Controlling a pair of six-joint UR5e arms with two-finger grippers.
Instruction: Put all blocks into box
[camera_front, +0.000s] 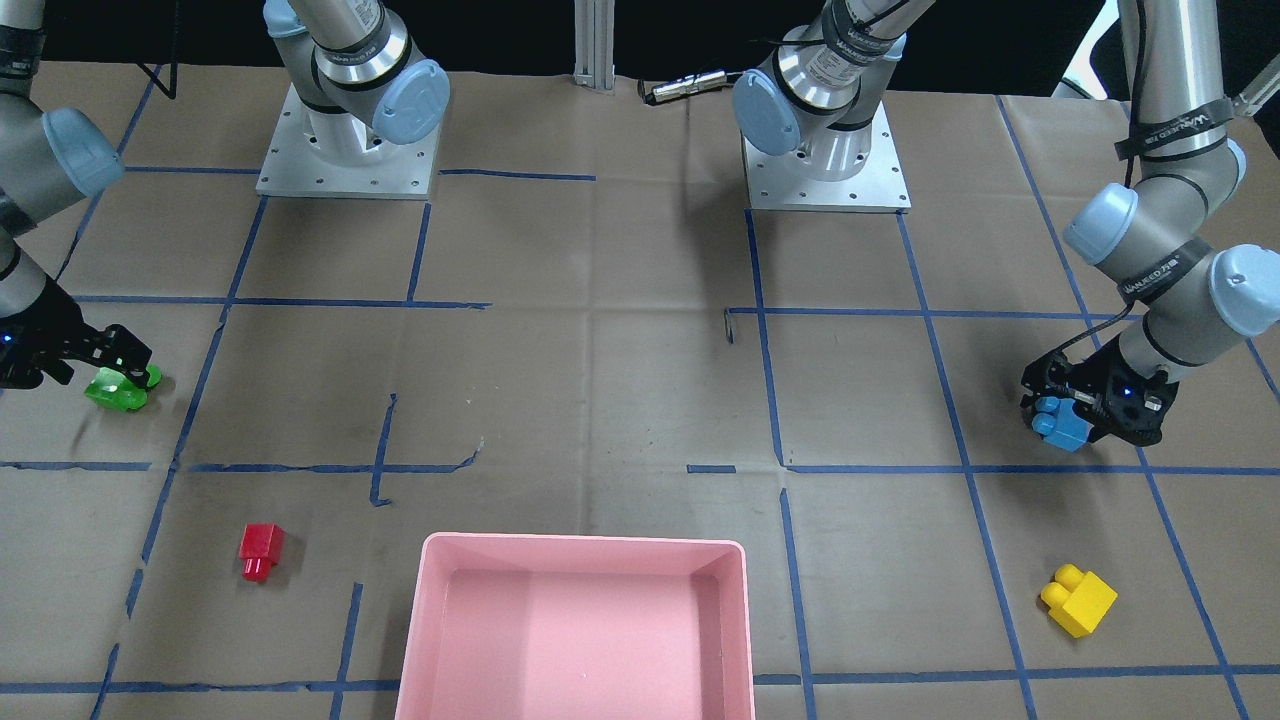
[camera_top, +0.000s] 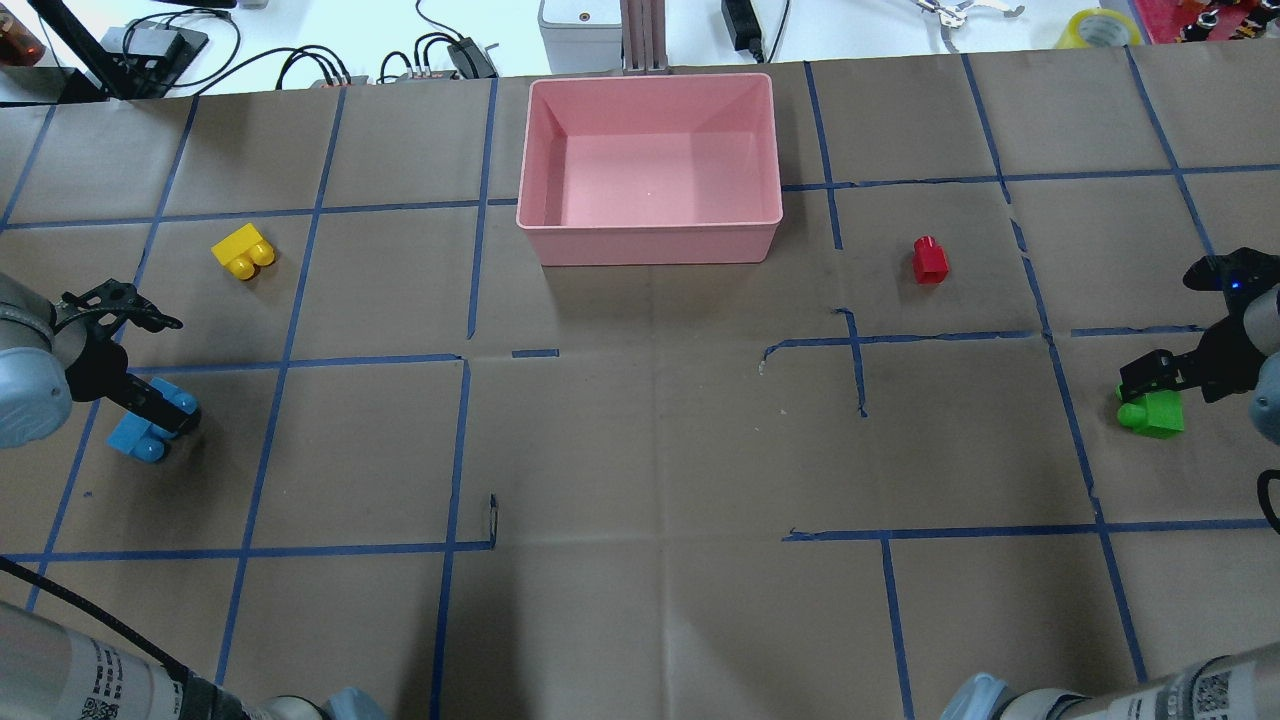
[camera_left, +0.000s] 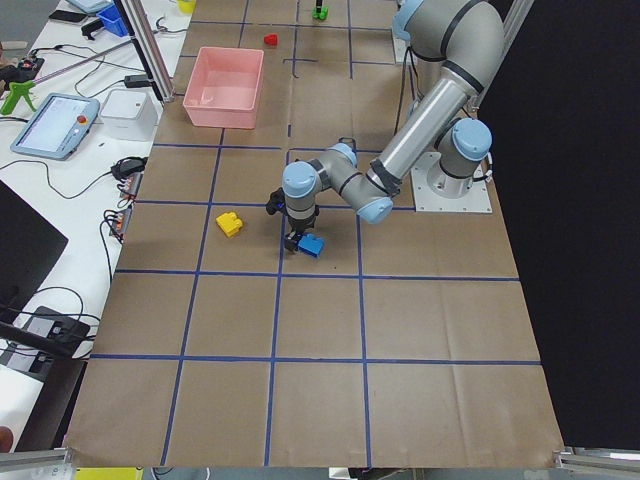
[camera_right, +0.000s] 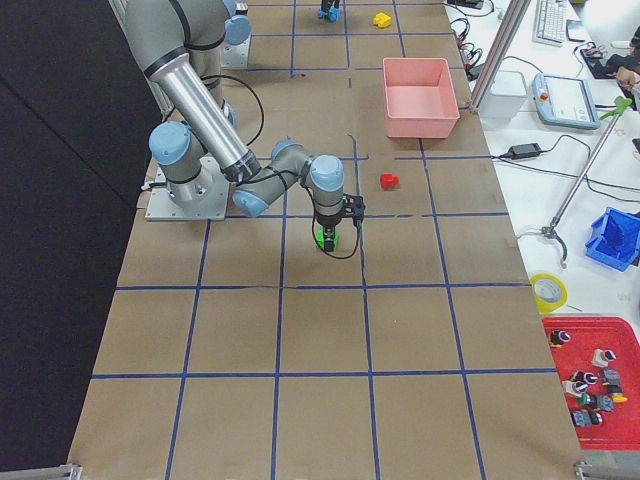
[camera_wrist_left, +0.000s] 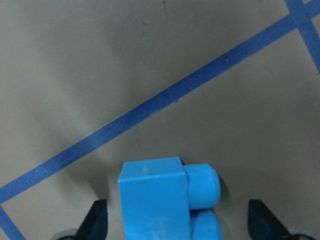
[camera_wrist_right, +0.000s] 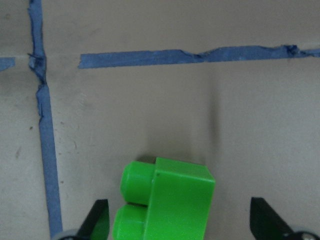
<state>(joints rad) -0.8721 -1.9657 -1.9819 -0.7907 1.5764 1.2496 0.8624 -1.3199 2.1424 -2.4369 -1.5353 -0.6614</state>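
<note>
My left gripper (camera_top: 150, 412) is open and low over the light-blue brick (camera_top: 140, 436); in the left wrist view the brick (camera_wrist_left: 155, 200) sits between the spread fingers without touching them. My right gripper (camera_top: 1150, 385) is open over the green brick (camera_top: 1152, 412), which lies between its fingers in the right wrist view (camera_wrist_right: 165, 205). Both bricks rest on the paper. The red brick (camera_top: 930, 259) and the yellow brick (camera_top: 243, 250) lie loose on the table. The pink box (camera_top: 650, 243) stands empty at the far middle.
Brown paper with blue tape lines covers the table. The two arm bases (camera_front: 345, 150) (camera_front: 825, 155) stand on the robot's side. Cables and devices lie beyond the far edge (camera_top: 450, 55).
</note>
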